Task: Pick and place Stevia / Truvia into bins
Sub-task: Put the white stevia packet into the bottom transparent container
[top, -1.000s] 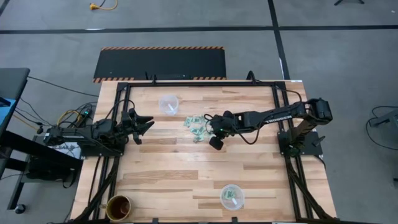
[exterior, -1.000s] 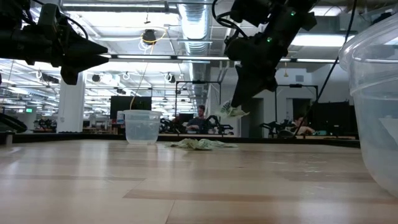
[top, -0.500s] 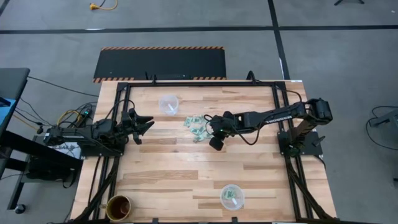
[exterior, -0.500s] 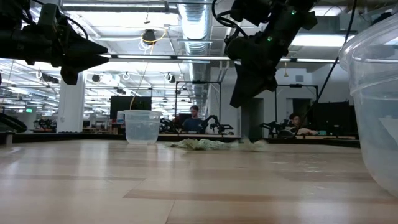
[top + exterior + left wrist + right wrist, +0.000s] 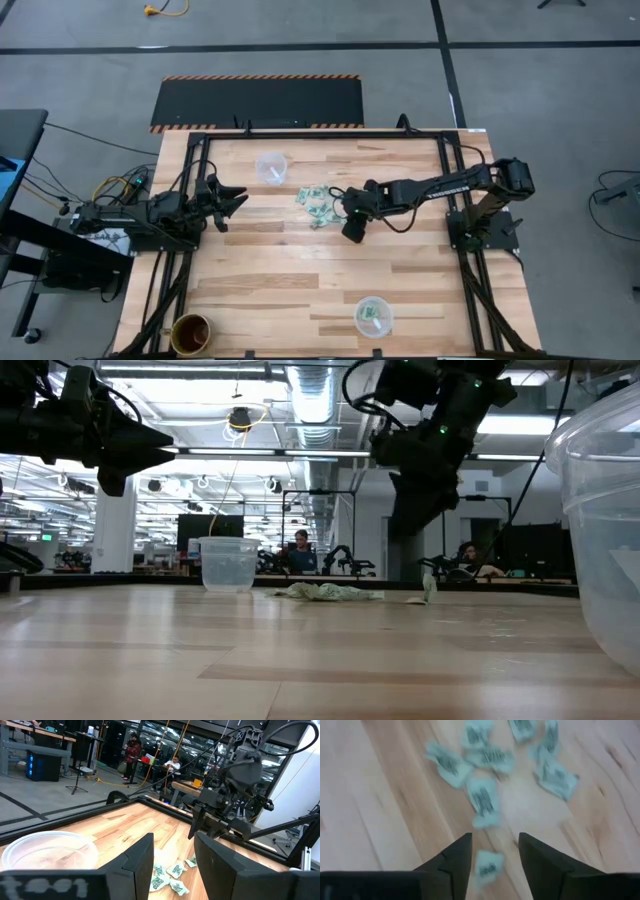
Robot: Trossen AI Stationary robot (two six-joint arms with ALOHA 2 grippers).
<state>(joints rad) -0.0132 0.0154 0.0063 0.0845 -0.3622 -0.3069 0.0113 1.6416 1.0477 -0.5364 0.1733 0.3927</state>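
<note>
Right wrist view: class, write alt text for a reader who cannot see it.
The right gripper hangs with open jaws over a loose scatter of pale green Stevia / Truvia packets lying flat on the wooden table. One packet lies directly below the gap between the jaws.

Pale wood table [image 5: 300,270], clear plastic cups [image 5: 271,167]

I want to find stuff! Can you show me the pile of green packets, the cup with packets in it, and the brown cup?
Packet pile [image 5: 316,201], high view, middle of the heap.
Clear cup holding packets [image 5: 373,316], high view, its inside.
Brown cup [image 5: 191,333], high view, its middle.
</note>
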